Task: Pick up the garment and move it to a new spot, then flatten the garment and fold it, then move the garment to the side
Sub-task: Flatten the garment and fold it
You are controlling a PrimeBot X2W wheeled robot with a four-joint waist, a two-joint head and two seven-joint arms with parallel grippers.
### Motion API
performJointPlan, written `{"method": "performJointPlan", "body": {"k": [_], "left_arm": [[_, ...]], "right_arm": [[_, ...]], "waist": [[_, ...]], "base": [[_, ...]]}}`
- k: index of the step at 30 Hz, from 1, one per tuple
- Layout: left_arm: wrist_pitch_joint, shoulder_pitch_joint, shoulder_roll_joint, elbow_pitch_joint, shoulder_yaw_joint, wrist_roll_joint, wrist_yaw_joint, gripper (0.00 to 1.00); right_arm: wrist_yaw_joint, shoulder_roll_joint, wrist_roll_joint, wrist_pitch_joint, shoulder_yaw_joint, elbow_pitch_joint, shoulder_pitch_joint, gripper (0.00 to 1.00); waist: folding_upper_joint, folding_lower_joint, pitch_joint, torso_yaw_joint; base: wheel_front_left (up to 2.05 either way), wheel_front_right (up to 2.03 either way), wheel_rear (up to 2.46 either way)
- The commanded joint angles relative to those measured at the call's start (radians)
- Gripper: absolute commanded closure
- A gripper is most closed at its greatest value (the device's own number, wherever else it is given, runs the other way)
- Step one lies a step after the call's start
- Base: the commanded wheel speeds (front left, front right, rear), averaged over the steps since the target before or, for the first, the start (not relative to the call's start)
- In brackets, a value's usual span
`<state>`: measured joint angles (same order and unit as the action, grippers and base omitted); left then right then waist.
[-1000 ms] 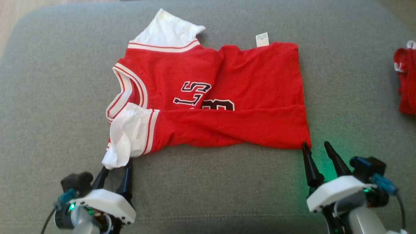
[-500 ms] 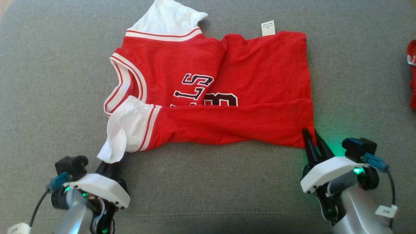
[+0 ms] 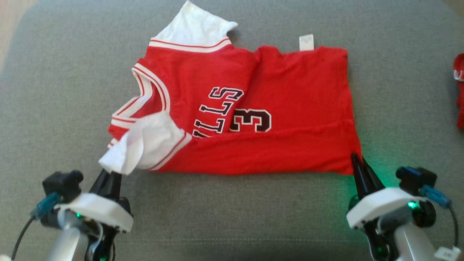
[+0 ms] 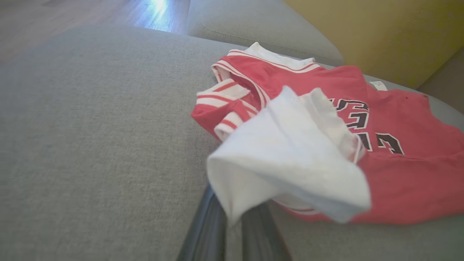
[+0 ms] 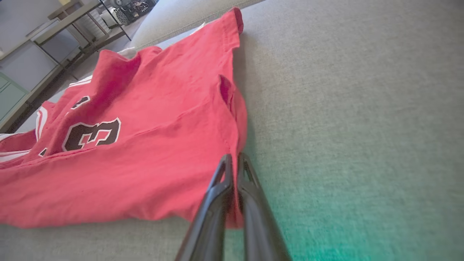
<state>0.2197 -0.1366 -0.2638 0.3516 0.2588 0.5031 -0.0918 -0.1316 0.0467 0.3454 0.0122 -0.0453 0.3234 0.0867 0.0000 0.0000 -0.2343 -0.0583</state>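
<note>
The garment [image 3: 282, 98], a red basketball jersey with white trim, dark letters and a number 3, lies spread across the grey cushion [image 3: 232, 217]. My left gripper [image 3: 110, 173] is shut on the garment's white sleeve end [image 4: 286, 159] at its near left corner, lifting it slightly; the fingertips are covered by the cloth. My right gripper [image 3: 357, 159] is shut on the garment's red hem corner [image 5: 233, 145] at the near right. In the right wrist view the two dark fingers [image 5: 217, 203] pinch the hem edge.
A second red cloth [image 3: 459, 90] lies at the cushion's right edge. A strip of bare floor [image 3: 14, 29] shows at the far left. Shelving [image 5: 54, 32] stands beyond the sofa in the right wrist view. Grey cushion lies bare around the jersey.
Both grippers went from open to shut on the garment's near corners. The folded-over lower edge has been pulled toward me, uncovering the letters and number. The head camera shifted a little.
</note>
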Motion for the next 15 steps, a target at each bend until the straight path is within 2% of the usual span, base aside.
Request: {"method": "performJointPlan", "body": {"k": [1,9,15], "left_arm": [[-0.009,0.009,-0.039,-0.053,-0.043,0.005,0.013,1.00],[-0.119,0.152,-0.069,-0.238,-0.051,0.030,0.076,1.00],[-0.194,0.252,-0.077,-0.353,-0.049,0.049,0.121,1.00]], "right_arm": [[0.001,0.004,0.003,0.014,-0.012,-0.052,-0.016,1.00],[0.001,0.004,0.028,0.091,0.039,-0.163,-0.139,1.00],[0.001,0.004,0.036,0.118,0.067,-0.197,-0.194,1.00]], "waist": [[0.0000,0.0000,0.014,0.002],[0.0000,0.0000,0.058,0.005],[0.0000,0.0000,0.080,0.011]], "base": [[0.00,0.00,0.00],[0.00,0.00,0.00],[0.00,0.00,0.00]]}}
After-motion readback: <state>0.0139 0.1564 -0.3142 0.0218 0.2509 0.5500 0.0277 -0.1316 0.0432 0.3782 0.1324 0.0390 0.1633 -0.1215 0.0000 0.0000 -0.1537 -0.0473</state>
